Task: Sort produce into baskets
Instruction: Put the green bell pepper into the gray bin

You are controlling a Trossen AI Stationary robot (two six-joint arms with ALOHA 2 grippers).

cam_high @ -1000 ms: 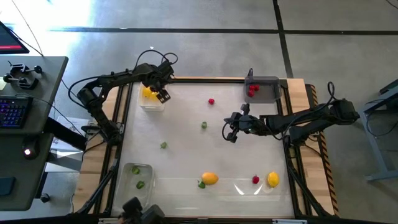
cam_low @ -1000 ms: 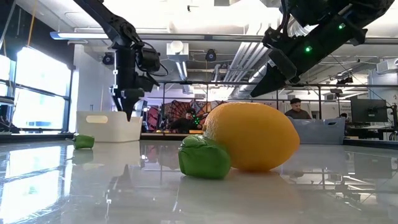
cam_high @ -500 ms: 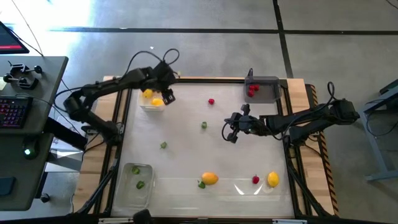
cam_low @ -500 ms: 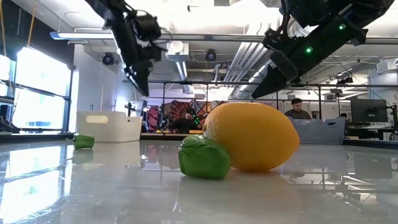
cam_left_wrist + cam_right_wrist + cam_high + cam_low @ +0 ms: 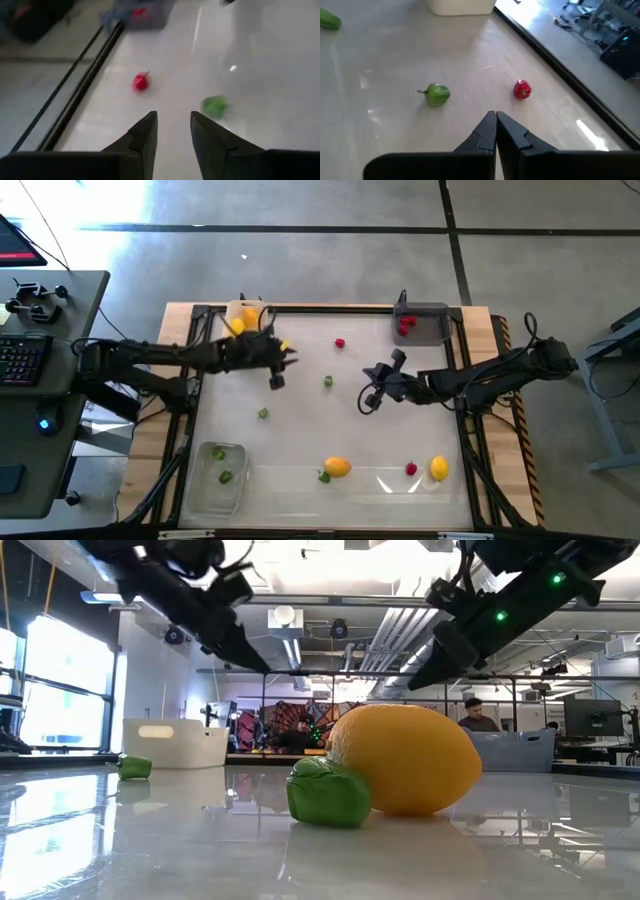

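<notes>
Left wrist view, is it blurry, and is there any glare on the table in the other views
Left wrist view: soft with motion blur; the red piece and green piece smear. High view: bright glare at the table's near edge. Low view: glossy reflections; the lemon is sharp. Right wrist view: crisp.

three trays (image 5: 420,326) are set at table (image 5: 300,470) corners — two at the far edge, one near-left. loose produce (image 5: 338,467) is scattered between them, mostly along the near edge.
</notes>
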